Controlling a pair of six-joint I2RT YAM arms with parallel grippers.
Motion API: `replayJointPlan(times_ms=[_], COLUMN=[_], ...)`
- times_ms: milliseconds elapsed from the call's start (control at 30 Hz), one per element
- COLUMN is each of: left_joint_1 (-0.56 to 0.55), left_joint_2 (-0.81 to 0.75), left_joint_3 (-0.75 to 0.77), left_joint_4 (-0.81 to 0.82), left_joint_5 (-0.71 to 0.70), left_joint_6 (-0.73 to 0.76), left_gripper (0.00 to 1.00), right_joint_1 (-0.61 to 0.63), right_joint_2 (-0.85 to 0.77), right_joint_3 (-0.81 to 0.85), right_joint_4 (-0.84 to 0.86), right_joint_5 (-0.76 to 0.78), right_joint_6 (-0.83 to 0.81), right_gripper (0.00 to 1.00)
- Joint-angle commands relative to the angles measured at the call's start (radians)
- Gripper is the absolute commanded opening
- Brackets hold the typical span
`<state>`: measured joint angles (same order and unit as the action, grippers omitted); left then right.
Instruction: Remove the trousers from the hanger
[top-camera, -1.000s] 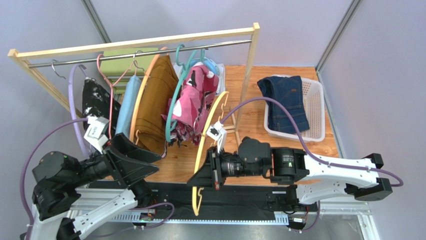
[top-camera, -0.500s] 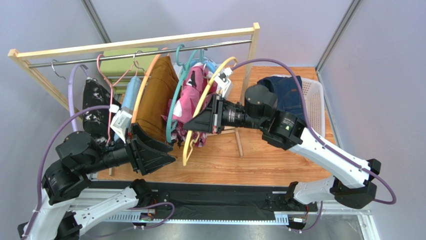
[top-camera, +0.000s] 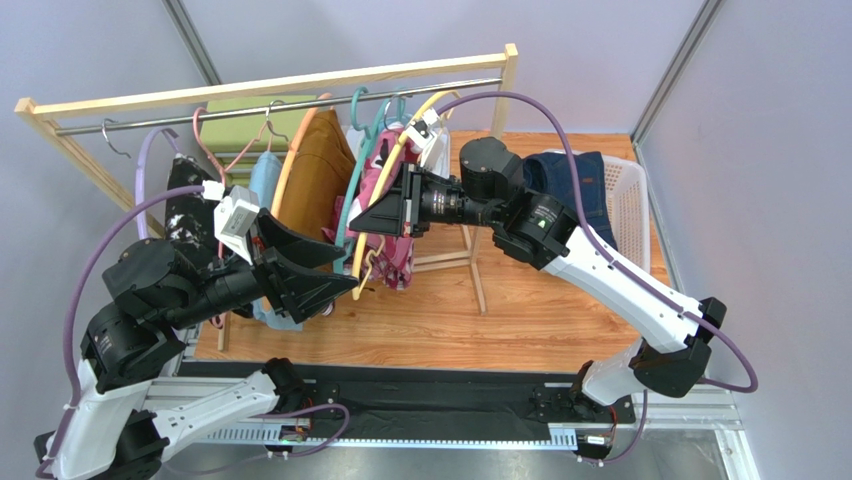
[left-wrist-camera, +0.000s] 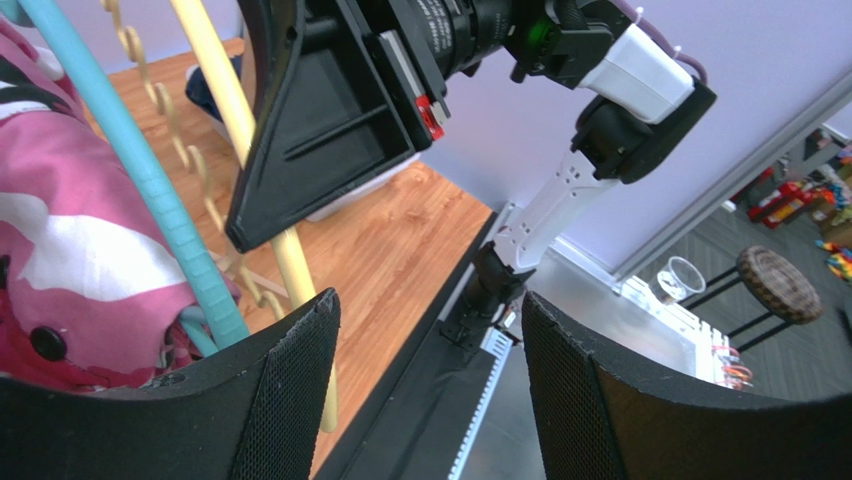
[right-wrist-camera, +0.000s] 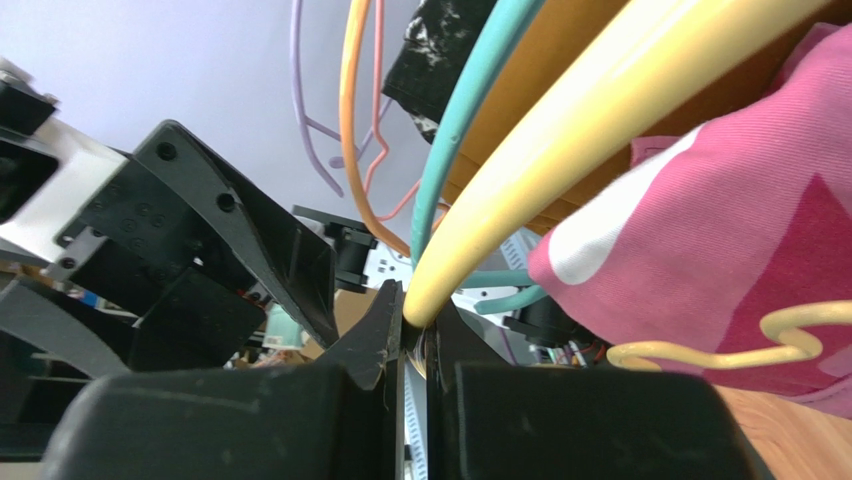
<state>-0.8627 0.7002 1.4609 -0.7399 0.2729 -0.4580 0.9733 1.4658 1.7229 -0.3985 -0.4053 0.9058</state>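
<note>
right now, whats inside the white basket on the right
Folded dark navy trousers lie in the white basket, filling its left half. The right half shows bare mesh. Whatever might lie under the trousers is covered.

Count: 5 trousers (top-camera: 315, 180) total, 4 hanging on the 1 rack (top-camera: 270, 85), 1 in the 1 basket (top-camera: 632, 215).

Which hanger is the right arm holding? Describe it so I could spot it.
Find the wooden clothes rail at the back. Near its right end, by the pink trousers, the right gripper pinches a yellow hanger. It is the only yellow one, and bare, unlike the teal hanger beside it.
</note>
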Motion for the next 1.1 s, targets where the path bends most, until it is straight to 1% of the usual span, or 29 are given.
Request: replayJointPlan(times_ms=[0,200,333,433,733,800,933,1067], left_joint_1=[-0.002,-0.002,-0.002,-0.001,-0.001,-0.001,-0.002,-0.001], left_joint_2=[0.013,-0.005,0.001,0.01,0.002,0.002,0.018,0.054], left_joint_3=[-0.007,-0.042,-0.051,-0.048,-0.045,-0.045,-0.033,0.03], left_joint_4=[0.056,0.08,0.094,0.094,0.1,0.1,0.082,0.031], left_joint_5=[-0.058,-0.081,-0.081,-0.066,-0.064,-0.066,-0.099,-0.156], left_joint_6=[0.081,0.114,0.104,0.087,0.07,0.07,0.062,0.053], left_gripper=[0.72,0.73,0.73,0.73,0.73,0.73,0.73,0.73], right_joint_1=[-0.005,-0.005,-0.015,-0.036,-0.133,-0.149,-0.183,-0.183], right_joint_2=[-0.009,-0.056,-0.061,-0.055,-0.039,-0.044,-0.053,-0.081], right_joint_3=[0.08,0.041,0.047,0.049,0.011,-0.002,-0.045,-0.112], right_joint_4=[-0.011,-0.06,-0.076,-0.076,-0.04,-0.03,-0.003,0.021], right_joint_5=[-0.021,0.003,0.019,0.03,-0.027,-0.039,-0.053,-0.053], right_joint_6=[-0.165,-0.321,-0.404,-0.417,-0.444,-0.436,-0.366,-0.241], right_gripper=[0.0,0.0,0.0,0.0,0.0,0.0,0.0,0.0])
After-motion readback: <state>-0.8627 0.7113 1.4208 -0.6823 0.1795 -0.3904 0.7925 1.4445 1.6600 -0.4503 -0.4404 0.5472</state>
